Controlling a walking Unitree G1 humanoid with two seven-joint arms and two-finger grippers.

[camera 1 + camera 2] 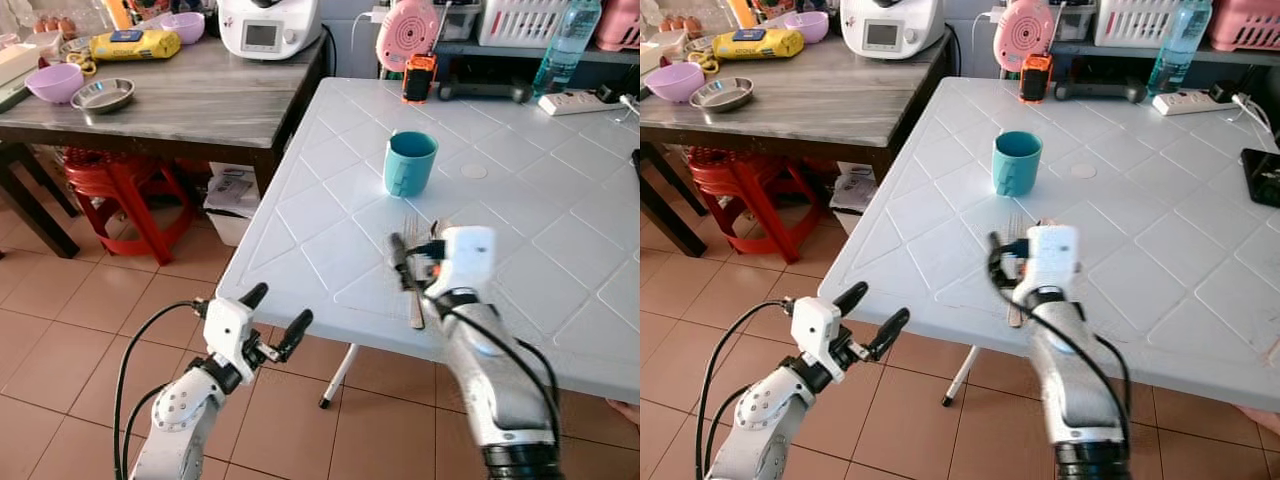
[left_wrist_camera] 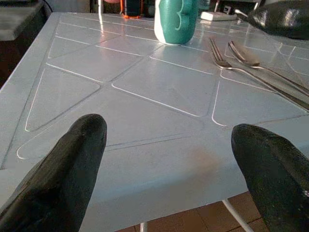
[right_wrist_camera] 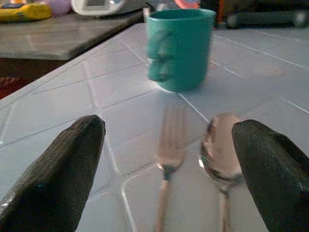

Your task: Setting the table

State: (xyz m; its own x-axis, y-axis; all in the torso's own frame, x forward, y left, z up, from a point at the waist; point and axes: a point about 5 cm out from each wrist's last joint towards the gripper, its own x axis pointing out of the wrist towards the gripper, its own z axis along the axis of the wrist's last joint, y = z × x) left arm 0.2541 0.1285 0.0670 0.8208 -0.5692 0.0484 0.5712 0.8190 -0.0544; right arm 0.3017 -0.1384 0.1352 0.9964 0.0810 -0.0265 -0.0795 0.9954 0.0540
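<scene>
1. Terracotta floor tiles surround a white plastic bench [image 1: 330, 210] with moulded diamond panels; behind it a dark wooden side bench [image 1: 200, 100] carries bowls and a white kitchen appliance [image 1: 268, 25].
2. Our right hand [image 1: 412, 262] hovers low over the white bench near its front edge, fingers spread apart and empty, straddling the cutlery as the right wrist view shows.
3. Our left hand [image 1: 272, 318] hovers low over the front corner of the white bench, fingers likewise parted and holding nothing.
4. Teal mug [image 1: 409, 163]: upright, a little beyond the cutlery. We judge it rigid, moderately light and probably smooth; a grip across the body or at the rim should serve, and a drop could chip it.
5. Fork [image 3: 166, 145] and spoon [image 3: 219, 154]: lying side by side, tines and bowl toward the mug. We judge them thin, stiff, light and slippery; lying flat, they offer little height, so the handle's middle, pinched across its narrow width, appears the best hold.
</scene>
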